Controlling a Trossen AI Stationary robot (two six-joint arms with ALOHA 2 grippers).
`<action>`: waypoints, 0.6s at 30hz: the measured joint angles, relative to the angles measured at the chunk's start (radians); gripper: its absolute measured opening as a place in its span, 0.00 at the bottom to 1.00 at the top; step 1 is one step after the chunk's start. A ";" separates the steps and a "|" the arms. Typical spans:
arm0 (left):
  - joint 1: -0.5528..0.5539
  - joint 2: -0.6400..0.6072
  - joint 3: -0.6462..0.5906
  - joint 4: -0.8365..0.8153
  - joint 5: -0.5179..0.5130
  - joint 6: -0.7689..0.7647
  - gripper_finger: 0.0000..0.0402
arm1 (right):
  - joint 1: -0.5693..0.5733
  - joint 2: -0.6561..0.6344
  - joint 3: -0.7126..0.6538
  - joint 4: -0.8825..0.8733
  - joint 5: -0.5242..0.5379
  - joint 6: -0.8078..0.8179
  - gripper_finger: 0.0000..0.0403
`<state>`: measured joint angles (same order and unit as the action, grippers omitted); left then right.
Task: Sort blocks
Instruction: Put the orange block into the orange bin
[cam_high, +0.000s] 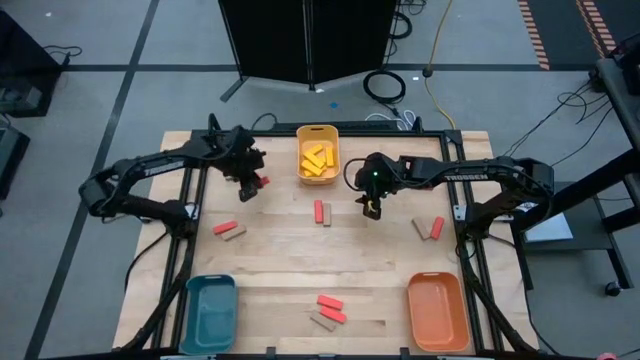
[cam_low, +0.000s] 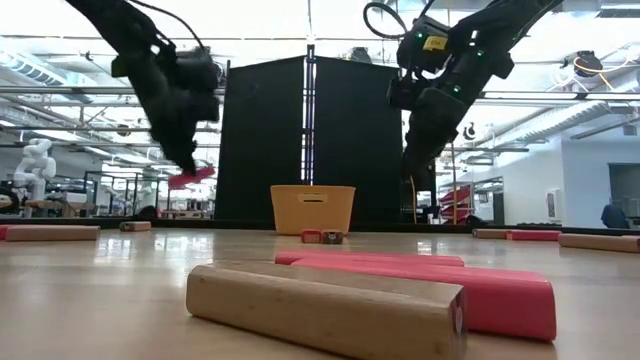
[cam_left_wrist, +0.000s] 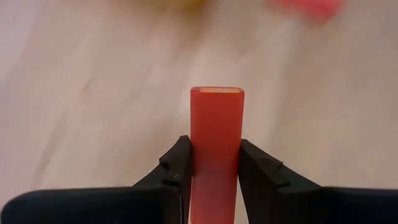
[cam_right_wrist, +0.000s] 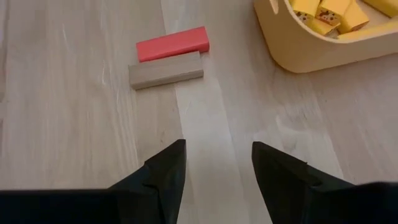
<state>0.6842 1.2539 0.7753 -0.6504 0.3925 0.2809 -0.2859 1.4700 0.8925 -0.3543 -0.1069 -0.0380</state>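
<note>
My left gripper (cam_high: 252, 184) hangs above the table's far left part, left of the yellow tray (cam_high: 300, 160), shut on a red block (cam_left_wrist: 216, 124). My right gripper (cam_high: 371, 208) stands open above the table right of centre, holding nothing; a red block (cam_right_wrist: 172, 43) and a tan block (cam_right_wrist: 166, 70) lie flat side by side on the wood ahead of it. Several yellow blocks (cam_high: 318, 160) lie in the yellow tray. My left gripper pinches the red block's two long sides (cam_left_wrist: 214, 168) between its two fingers (cam_left_wrist: 180, 163). The block runs along the fingers, and its free end (cam_left_wrist: 217, 91) sticks out past their tips. The fingers slant down from above. The block (cam_low: 192, 176) is lifted clear of the table.
Red-and-tan block pairs lie at the left (cam_high: 228, 230), right (cam_high: 430, 228) and near middle (cam_high: 327, 311) of the table. A teal tray (cam_high: 210, 310) stands at the near left corner, an orange tray (cam_high: 437, 312) at the near right.
</note>
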 joint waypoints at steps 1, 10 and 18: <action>-0.005 -0.013 0.000 0.032 0.061 -0.016 0.22 | 0.000 0.000 0.000 0.010 -0.004 0.001 0.43; -0.197 -0.045 0.002 0.375 0.193 -0.117 0.22 | 0.033 0.000 0.000 0.335 -0.109 0.119 0.43; -0.359 -0.036 0.002 0.627 -0.010 -0.117 0.23 | 0.059 0.000 0.000 0.625 -0.138 0.103 0.52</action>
<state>0.3253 1.2179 0.7776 -0.0239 0.3824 0.1642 -0.2268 1.4700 0.8925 0.2706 -0.2447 0.0649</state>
